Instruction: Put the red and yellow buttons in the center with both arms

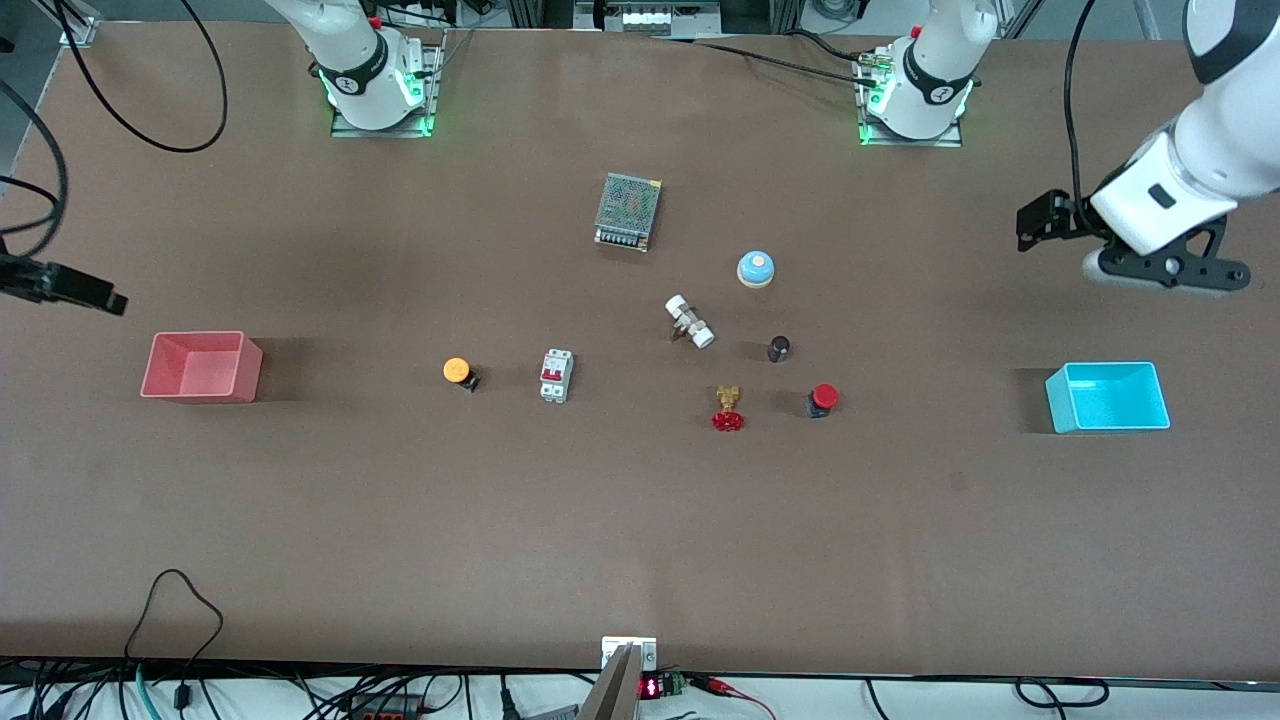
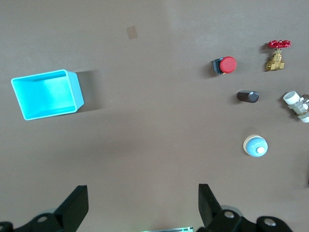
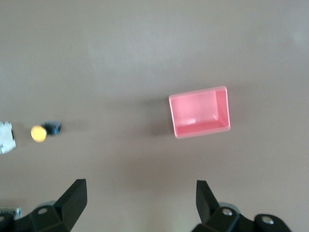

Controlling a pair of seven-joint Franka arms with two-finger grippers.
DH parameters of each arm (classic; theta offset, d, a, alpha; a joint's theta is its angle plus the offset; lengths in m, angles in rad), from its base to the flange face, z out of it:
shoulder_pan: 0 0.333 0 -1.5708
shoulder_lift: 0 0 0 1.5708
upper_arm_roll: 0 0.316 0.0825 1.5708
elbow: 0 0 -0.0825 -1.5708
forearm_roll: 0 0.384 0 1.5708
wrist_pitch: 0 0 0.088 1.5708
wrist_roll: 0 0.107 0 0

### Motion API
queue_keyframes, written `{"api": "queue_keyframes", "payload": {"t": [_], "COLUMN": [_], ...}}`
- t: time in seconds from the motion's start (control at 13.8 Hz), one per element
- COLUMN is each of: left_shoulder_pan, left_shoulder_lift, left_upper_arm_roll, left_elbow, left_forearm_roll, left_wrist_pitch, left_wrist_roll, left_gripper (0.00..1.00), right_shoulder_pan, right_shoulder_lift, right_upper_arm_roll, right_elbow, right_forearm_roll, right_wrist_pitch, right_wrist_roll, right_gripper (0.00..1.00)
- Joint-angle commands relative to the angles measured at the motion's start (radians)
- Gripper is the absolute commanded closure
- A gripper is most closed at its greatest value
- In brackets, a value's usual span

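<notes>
The red button [image 1: 822, 399] lies on the brown tabletop [image 1: 640, 480] between the brass valve and the blue tray; it also shows in the left wrist view [image 2: 224, 65]. The orange-yellow button [image 1: 459, 372] lies between the pink tray and a circuit breaker; it also shows in the right wrist view [image 3: 39, 133]. My left gripper [image 1: 1038, 222] hangs high over the left arm's end of the table, open and empty [image 2: 143, 203]. My right gripper [image 1: 70, 285] hangs high over the right arm's end, open and empty [image 3: 141, 200].
Pink tray [image 1: 200, 366] at the right arm's end, blue tray [image 1: 1107, 396] at the left arm's end. Mid-table: power supply [image 1: 628, 211], blue-and-white bell [image 1: 756, 268], white fitting [image 1: 689, 321], dark knob [image 1: 778, 348], red-wheeled brass valve [image 1: 728, 408], circuit breaker [image 1: 556, 376].
</notes>
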Motion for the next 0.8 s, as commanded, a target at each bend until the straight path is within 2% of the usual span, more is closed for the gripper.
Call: {"api": "queue_keyframes", "payload": {"t": [0.0, 0.15, 0.29, 0.44, 0.73], "left_shoulder_pan": [0.017, 0.02, 0.022, 0.022, 0.022], "left_shoulder_lift": [0.013, 0.036, 0.026, 0.024, 0.01], "left_upper_arm_roll": [-0.015, -0.006, -0.006, -0.014, -0.012], "left_elbow": [0.032, 0.049, 0.055, 0.092, 0.095], "left_forearm_roll": [-0.01, -0.01, -0.009, -0.022, -0.024], "left_wrist_pitch": [0.012, 0.018, 0.028, 0.03, 0.03], "left_wrist_roll": [-0.077, -0.218, -0.222, -0.199, -0.076], "left_gripper": [0.0, 0.0, 0.0, 0.0, 0.0], "right_shoulder_pan": [0.003, 0.007, 0.011, 0.011, 0.012], "right_shoulder_lift": [-0.09, -0.113, -0.171, -0.231, -0.265], "right_upper_arm_roll": [0.016, 0.016, 0.016, 0.016, 0.018], "right_elbow": [-0.128, -0.161, -0.24, -0.331, -0.355], "right_forearm_roll": [-0.008, -0.009, -0.011, -0.011, -0.037], "right_wrist_pitch": [0.0, 0.015, 0.089, 0.149, 0.141], "right_wrist_roll": [-0.01, -0.03, -0.033, -0.034, -0.053], "right_gripper": [0.0, 0.0, 0.0, 0.0, 0.0]}}
